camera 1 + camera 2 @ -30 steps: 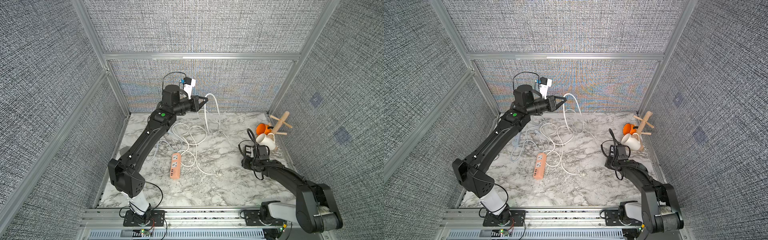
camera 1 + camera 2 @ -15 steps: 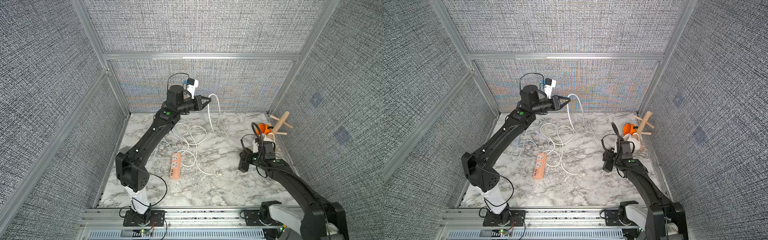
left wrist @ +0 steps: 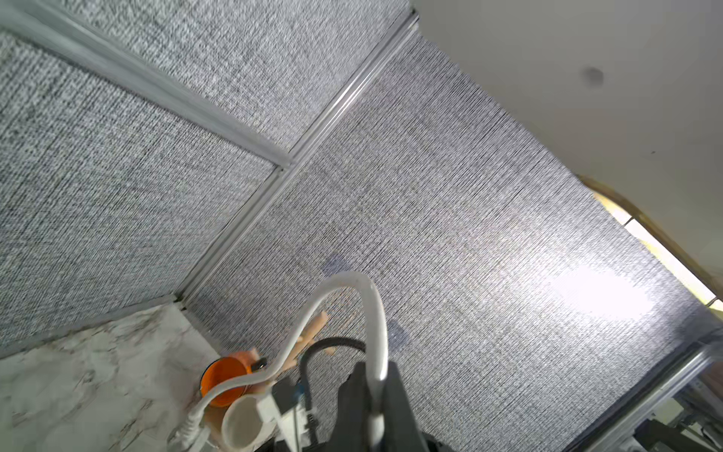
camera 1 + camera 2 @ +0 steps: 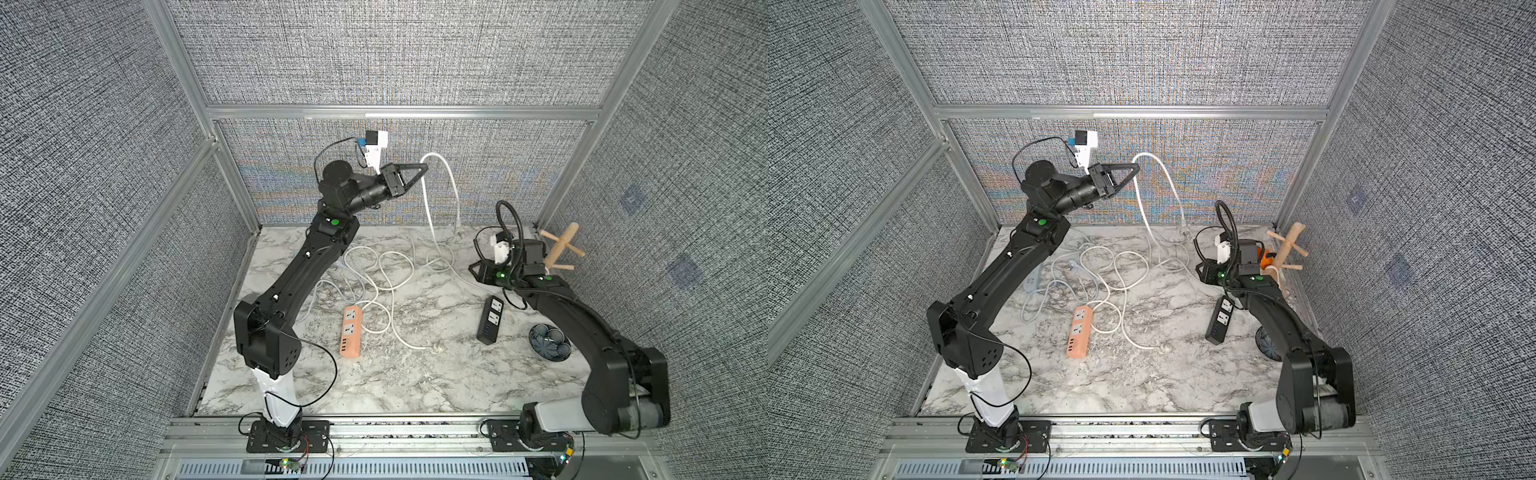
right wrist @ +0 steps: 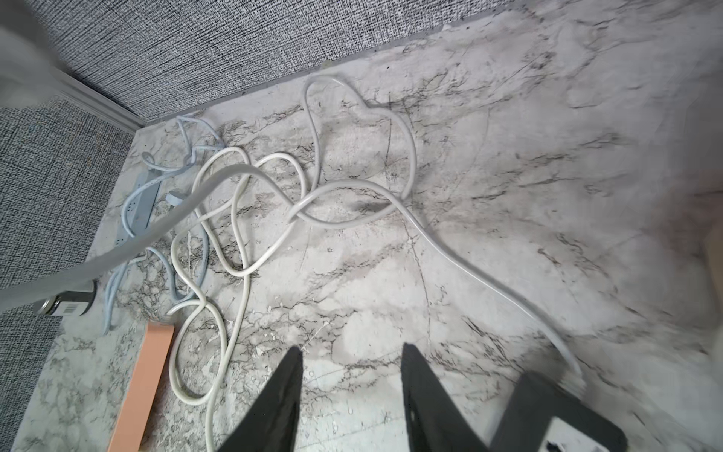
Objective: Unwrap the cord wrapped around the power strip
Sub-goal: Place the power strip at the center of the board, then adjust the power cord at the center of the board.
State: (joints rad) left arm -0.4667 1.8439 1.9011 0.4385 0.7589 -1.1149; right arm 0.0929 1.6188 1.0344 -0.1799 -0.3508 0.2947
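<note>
A black power strip [image 4: 490, 320] [image 4: 1220, 319] lies flat on the marble table, unwrapped. Its white cord [image 4: 428, 216] [image 4: 1144, 208] runs along the table, rises to my left gripper [image 4: 424, 167] [image 4: 1136, 167], arches over it, and hangs down to a plug [image 4: 458, 235]. The left gripper is shut on the cord [image 3: 340, 280], high near the back wall; the left wrist view shows the left gripper [image 3: 376, 371] pinching it. My right gripper [image 4: 473, 269] [image 5: 352, 348] hovers open and empty just behind the black power strip [image 5: 555, 415].
An orange power strip [image 4: 350, 330] [image 5: 144, 375] with a looped white cord sits mid-table. A pale blue strip [image 4: 1032, 282] lies under the left arm. At the back right stand a wooden mug tree [image 4: 559, 249], an orange cup [image 3: 225, 375] and a white mug [image 3: 242, 426]. A dark bowl [image 4: 549, 343] is under the right arm.
The right arm has lifted and drawn back towards the rear, uncovering the black power strip on the table. The left gripper carried the cord slightly rightward and higher.
</note>
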